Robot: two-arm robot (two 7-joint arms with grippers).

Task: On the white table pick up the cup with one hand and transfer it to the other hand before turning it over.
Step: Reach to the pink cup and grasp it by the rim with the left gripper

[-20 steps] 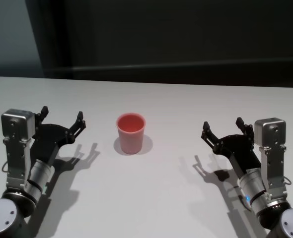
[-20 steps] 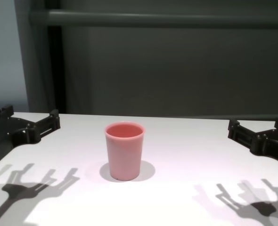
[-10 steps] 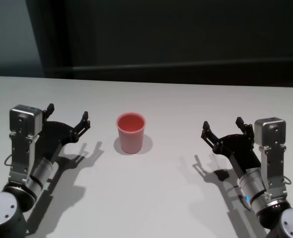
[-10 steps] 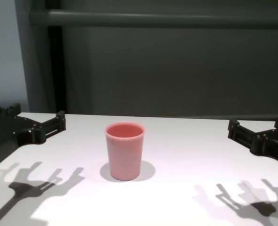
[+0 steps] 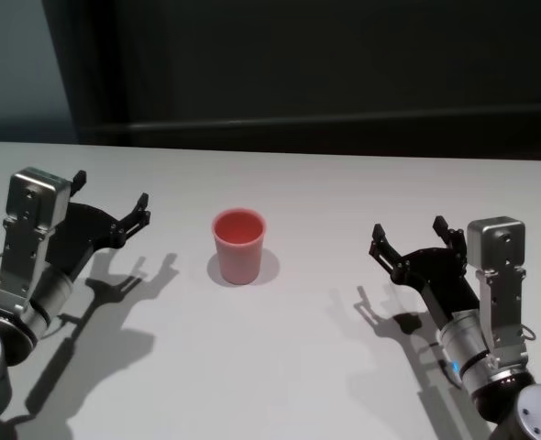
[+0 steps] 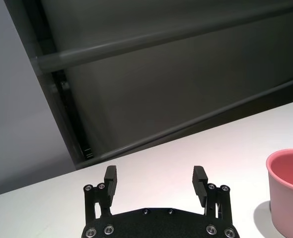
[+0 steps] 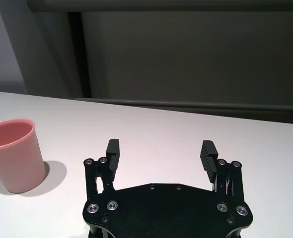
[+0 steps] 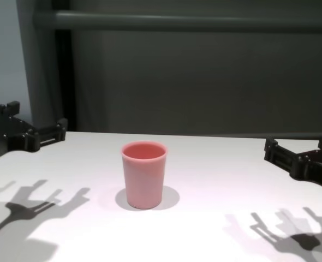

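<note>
The cup stands upright mid-surface; left gripper and right gripper flank it, both wide, empty; wrist views show fingertip pads.

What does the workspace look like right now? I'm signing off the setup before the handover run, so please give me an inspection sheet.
Surface: white table, plain, with shadows of both arms.
Job's things: pink cup upright, mouth up, standing free between the arms.
Clutter: nothing seen.
Grippers: left gripper open, raised above the table to the cup's left, apart from it; right gripper open, to the cup's right, also apart, holding nothing.
Cables: a thin loop shows beside each wrist housing; none on the table.
Surroundings: dark wall with a horizontal rail behind the table's far edge.
</note>
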